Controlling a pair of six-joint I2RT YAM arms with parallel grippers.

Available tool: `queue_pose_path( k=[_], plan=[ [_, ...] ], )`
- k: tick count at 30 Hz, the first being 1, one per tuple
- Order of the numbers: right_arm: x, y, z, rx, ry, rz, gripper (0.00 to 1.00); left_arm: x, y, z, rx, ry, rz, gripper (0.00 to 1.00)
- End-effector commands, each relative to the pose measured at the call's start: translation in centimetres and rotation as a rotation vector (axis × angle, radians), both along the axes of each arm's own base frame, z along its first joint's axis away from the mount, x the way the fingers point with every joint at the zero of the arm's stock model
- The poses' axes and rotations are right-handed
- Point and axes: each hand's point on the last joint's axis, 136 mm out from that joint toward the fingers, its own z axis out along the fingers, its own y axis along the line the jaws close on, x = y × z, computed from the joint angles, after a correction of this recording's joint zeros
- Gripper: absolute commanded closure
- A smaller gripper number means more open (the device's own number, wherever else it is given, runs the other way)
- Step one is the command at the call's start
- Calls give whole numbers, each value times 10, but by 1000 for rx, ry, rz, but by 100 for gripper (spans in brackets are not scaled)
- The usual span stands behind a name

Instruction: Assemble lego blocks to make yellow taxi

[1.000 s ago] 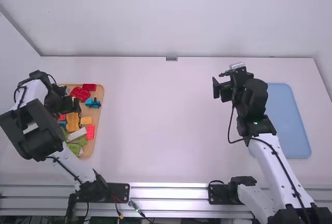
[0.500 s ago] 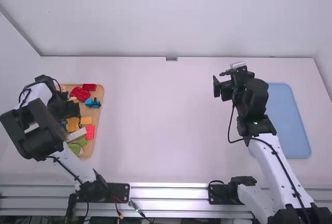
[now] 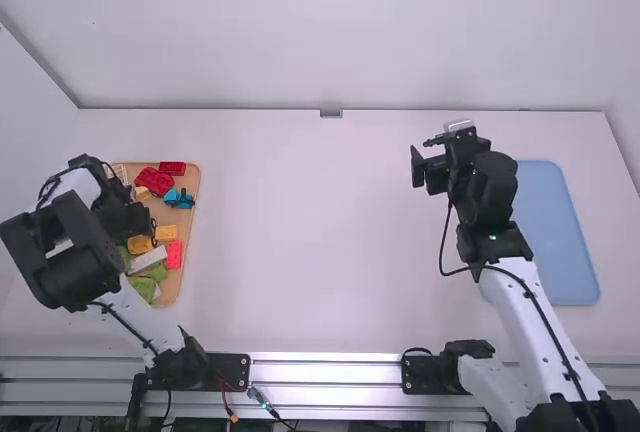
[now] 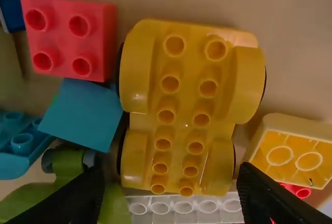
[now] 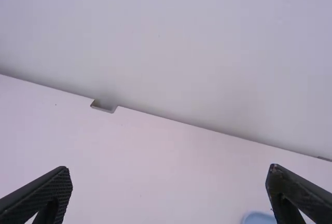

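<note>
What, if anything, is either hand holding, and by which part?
Nothing: the left hand is open over the yellow plastic car base; the right hand is open.

A big white wall (image 3: 330, 32) stands behind a smooth, white counter (image 3: 320, 232). A little gray piece (image 3: 331, 113) sits at the counter's back edge. Shiny metal bars (image 3: 330, 374) run along the near side. Soft light falls all over.

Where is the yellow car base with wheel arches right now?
The yellow plastic car base lies in the left wrist view, on the wooden tray at the table's left, beside the red four-stud block.
</note>
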Motion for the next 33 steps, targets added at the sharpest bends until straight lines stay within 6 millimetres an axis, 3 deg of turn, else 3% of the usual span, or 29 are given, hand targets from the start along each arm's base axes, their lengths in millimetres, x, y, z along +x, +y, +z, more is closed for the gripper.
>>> queue_pose_path(
  k=[1,11,16,19,33],
  plan=[
    [4,1,21,2,-43,1,1,-5,-4,-2,-6,15,5,34],
    [4,1,20,2,-42,2,1,-3,-3,-2,-1,7,3,37],
    [4,2,21,2,-43,3,1,-3,-4,-2,-9,6,-30,35],
    [4,1,20,2,-42,1,1,-3,-5,-5,-8,6,-61,28],
    [4,2,21,2,-43,3,1,-11,-9,-28,2,-4,-72,25]
  ],
)
